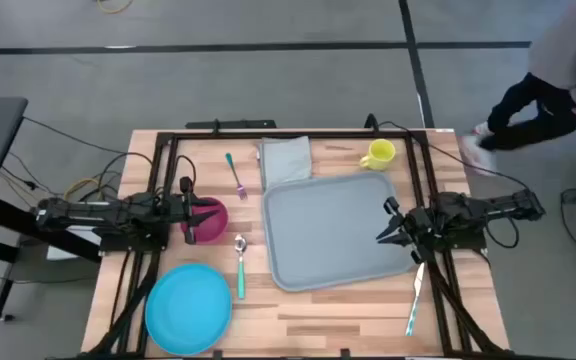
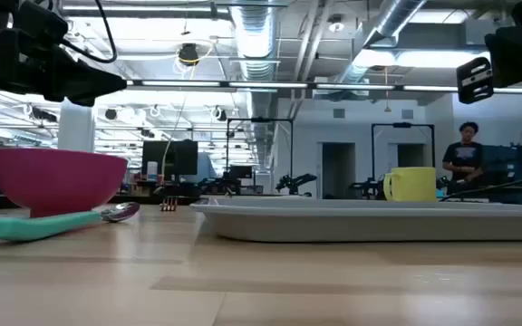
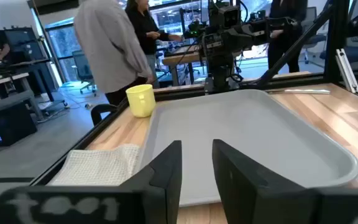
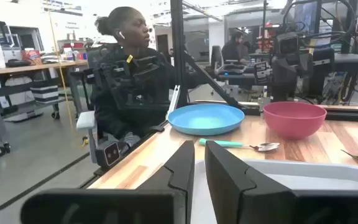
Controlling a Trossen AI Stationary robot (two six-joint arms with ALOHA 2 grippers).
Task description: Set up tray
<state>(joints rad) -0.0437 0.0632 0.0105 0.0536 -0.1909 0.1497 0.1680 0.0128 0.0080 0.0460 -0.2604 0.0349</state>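
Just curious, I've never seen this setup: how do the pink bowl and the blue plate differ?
The bowl is deep and pink; the plate is shallow and blue. The plate is wider than the bowl. The left pincer hangs over the bowl, while nothing is over the plate. Both are round, empty and off the tray.

Legible text, inventory for you: none you can read with any certainty. One item only, the left gripper [image 3: 194, 165]: its body in the left wrist view carries pale blurred lettering that looks like a "t" and then rounded characters, though you cannot make out the whole of it. The tray [image 1: 338, 232] shows you no label, brand or number in any view. Screens and fittings in the room behind the table are too small for you to read.
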